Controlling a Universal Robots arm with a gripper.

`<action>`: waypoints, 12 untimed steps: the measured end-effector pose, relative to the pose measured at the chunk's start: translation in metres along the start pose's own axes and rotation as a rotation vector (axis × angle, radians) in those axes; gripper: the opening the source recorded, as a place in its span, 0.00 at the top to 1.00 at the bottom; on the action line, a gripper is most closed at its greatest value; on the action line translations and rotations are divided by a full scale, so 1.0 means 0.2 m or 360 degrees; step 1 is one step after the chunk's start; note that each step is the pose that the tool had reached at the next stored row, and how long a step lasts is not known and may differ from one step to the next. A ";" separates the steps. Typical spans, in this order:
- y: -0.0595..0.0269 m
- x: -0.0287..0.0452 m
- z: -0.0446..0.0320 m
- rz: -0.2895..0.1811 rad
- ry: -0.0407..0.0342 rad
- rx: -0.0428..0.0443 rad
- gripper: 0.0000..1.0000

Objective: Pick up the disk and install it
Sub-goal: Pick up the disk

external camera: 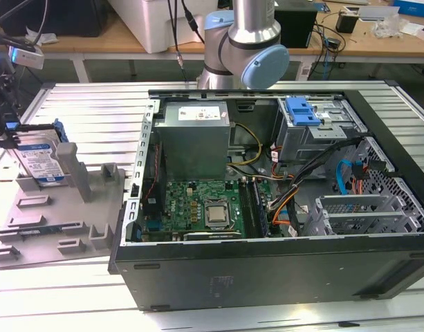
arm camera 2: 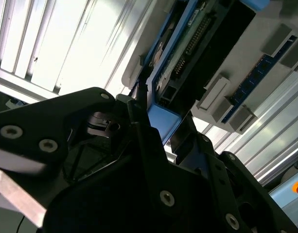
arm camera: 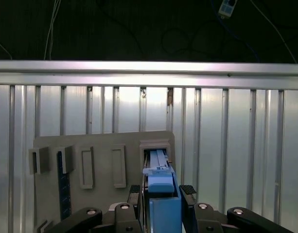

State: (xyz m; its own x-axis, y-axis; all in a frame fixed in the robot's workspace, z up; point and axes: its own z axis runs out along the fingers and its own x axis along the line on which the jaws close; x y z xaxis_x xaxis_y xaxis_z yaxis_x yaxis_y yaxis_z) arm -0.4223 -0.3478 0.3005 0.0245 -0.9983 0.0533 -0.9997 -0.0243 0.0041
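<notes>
In the exterior view the disk [external camera: 42,164] stands upright in the grey fixture [external camera: 59,214] at the exterior view's left, with the gripper [external camera: 9,133] at its edge. The open computer case [external camera: 267,277] sits well apart, so installing is all left. In the second wrist view the jaws look clamped on its blue carrier. In the first wrist view the slatted table [arm camera: 236,145] lies open beyond the fixture.

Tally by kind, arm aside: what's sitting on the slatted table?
disk: 1
grey holder tray: 1
open computer case: 1
memory stick: 1
Total: 4
</notes>
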 end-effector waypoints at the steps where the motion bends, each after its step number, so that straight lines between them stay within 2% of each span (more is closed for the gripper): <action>1: 0.000 0.001 0.000 0.0000 0.0000 0.0000 0.55; 12: 0.000 0.011 0.004 0.0001 0.0000 0.0000 0.55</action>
State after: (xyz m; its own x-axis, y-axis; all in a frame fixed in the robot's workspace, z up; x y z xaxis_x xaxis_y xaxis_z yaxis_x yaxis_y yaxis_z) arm -0.4222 -0.3500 0.2999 0.0236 -0.9983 0.0533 -0.9997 -0.0234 0.0042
